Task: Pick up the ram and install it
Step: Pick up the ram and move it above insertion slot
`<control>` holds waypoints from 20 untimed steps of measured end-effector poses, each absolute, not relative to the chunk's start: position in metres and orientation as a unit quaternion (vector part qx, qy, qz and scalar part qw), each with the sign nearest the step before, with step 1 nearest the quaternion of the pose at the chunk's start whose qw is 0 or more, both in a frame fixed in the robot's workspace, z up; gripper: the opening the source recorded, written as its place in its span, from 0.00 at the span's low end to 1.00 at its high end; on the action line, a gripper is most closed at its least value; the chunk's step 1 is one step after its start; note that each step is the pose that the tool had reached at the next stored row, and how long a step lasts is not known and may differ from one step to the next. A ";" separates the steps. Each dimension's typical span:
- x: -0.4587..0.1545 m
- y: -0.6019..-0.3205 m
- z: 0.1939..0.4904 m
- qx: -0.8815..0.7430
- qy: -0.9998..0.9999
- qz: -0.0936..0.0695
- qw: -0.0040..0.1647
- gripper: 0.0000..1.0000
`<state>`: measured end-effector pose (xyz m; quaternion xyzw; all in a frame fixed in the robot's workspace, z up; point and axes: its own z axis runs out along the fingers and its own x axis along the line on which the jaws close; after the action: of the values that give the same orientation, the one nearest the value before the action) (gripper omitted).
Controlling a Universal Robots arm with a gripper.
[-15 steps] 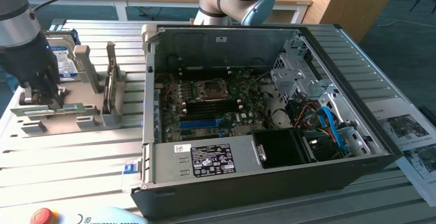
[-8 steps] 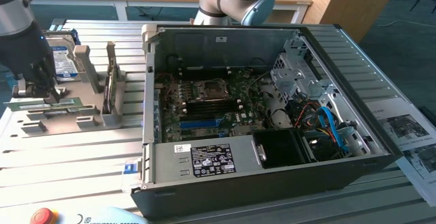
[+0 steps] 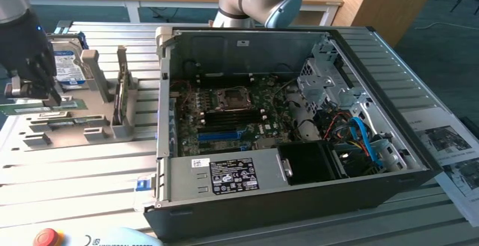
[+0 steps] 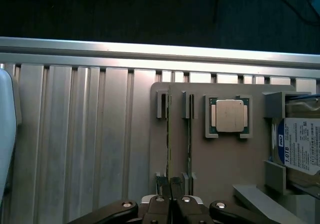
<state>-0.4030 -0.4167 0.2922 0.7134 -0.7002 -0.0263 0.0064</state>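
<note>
The ram (image 4: pixel 169 134) hangs on its edge from my gripper, clear of its slot in the grey parts holder (image 4: pixel 220 164), seen edge-on as a thin green strip. My gripper (image 4: pixel 169 188) is shut near the middle of it, with a black fingertip (image 4: pixel 162 185) pressed to each side. In the exterior view the same green ram (image 3: pixel 26 109) hangs above the holder (image 3: pixel 75 125) at the exterior view's left, under my black gripper (image 3: pixel 53 97). A second stick (image 4: pixel 190 139) sits in the neighbouring slot.
The open computer case (image 3: pixel 299 201) fills the middle of the table, its motherboard (image 3: pixel 224 117) showing blue and black memory slots (image 3: pixel 221 135). The holder also carries a silver processor (image 4: pixel 229 116) and a hard drive (image 4: pixel 300 149) with a blue label. A red stop button (image 3: pixel 46 237) sits at the front.
</note>
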 end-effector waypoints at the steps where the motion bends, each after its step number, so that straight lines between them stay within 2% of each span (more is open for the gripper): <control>1: -0.403 -0.417 0.295 0.713 -0.700 -0.026 0.006 0.12; 20: -0.403 -0.417 0.343 0.713 -0.700 -0.026 0.006 0.12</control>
<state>-0.4030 -0.4167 0.3431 0.7134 -0.7002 -0.0263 0.0064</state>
